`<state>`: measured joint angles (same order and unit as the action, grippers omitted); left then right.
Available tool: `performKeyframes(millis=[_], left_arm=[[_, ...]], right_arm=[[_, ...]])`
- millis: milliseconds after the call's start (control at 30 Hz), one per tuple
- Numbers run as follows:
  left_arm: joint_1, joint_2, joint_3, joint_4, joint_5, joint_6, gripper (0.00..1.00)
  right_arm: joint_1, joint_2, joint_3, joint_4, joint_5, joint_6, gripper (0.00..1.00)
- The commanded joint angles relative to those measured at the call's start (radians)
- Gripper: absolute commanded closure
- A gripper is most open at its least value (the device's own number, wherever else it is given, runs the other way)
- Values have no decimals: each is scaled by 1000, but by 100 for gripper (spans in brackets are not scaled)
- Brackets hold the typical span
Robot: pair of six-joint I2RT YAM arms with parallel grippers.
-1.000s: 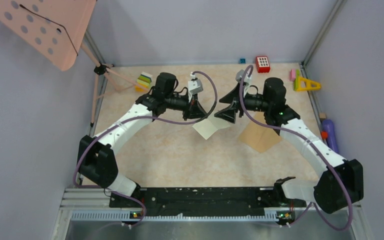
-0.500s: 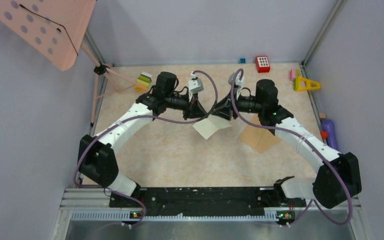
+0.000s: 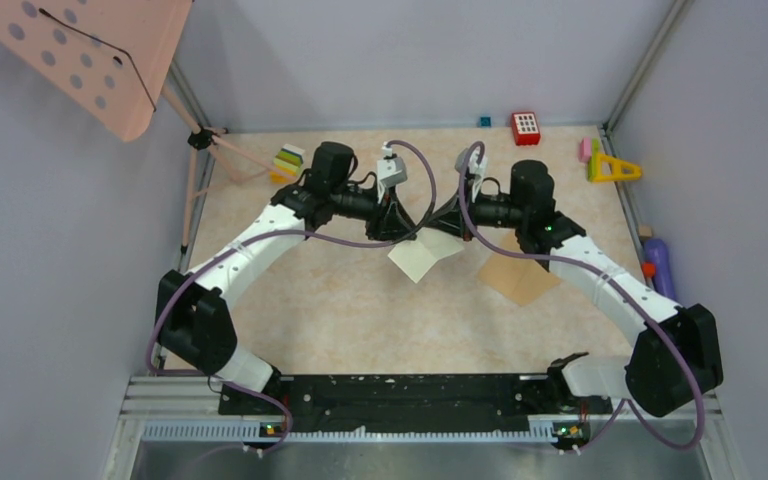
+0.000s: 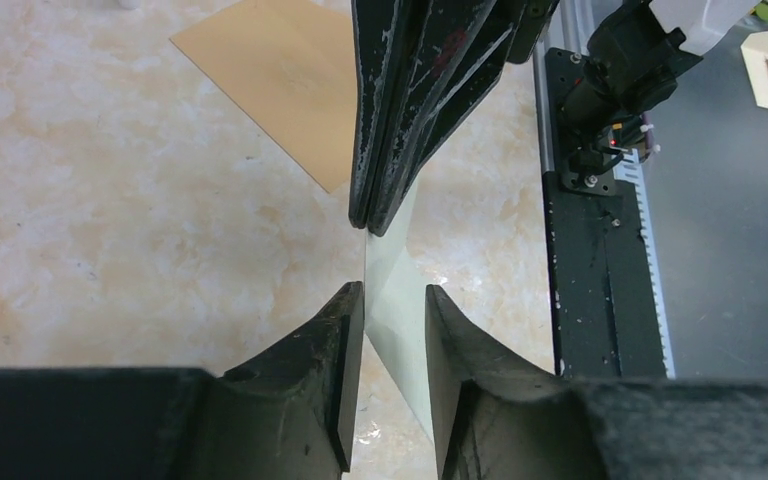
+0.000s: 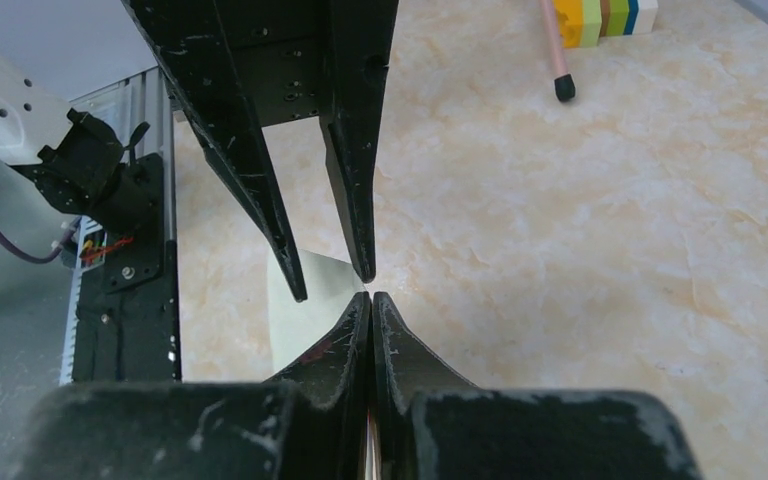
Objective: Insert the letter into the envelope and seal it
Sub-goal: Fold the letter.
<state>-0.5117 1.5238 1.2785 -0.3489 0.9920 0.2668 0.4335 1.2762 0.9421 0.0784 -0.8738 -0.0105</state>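
The letter (image 3: 420,258), a pale folded sheet, hangs above the marbled table between my two grippers. My right gripper (image 3: 440,222) is shut on its edge; in the left wrist view the right gripper (image 4: 375,228) pinches the letter (image 4: 395,300) from above. My left gripper (image 4: 392,292) stands open, its fingers a little apart on either side of the sheet without pressing it. From the right wrist, the shut right gripper (image 5: 370,296) meets the parted left gripper (image 5: 330,285), with the letter (image 5: 300,300) below. The tan envelope (image 3: 518,278) lies flat on the table to the right, also the envelope (image 4: 280,80).
A pink perforated board (image 3: 90,60) on a thin-legged stand sits at the back left. Coloured blocks (image 3: 288,160), a red block (image 3: 525,127), a yellow triangle (image 3: 610,168) and a purple bottle (image 3: 658,268) line the table's far and right edges. A black rail (image 3: 400,390) runs along the near edge.
My right gripper moved left to the letter and closed on it. My left gripper, shut on the sheet before, has parted its fingers.
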Motion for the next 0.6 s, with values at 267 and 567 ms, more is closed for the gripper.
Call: performKeyframes(millis=[267, 567], left_arm=[[-3, 23, 61, 76, 23, -109, 60], [-14, 36, 56, 82, 60, -112, 64]], right_arm=[[10, -58, -27, 25, -60, -17, 100], [10, -61, -31, 36, -64, -6, 100]])
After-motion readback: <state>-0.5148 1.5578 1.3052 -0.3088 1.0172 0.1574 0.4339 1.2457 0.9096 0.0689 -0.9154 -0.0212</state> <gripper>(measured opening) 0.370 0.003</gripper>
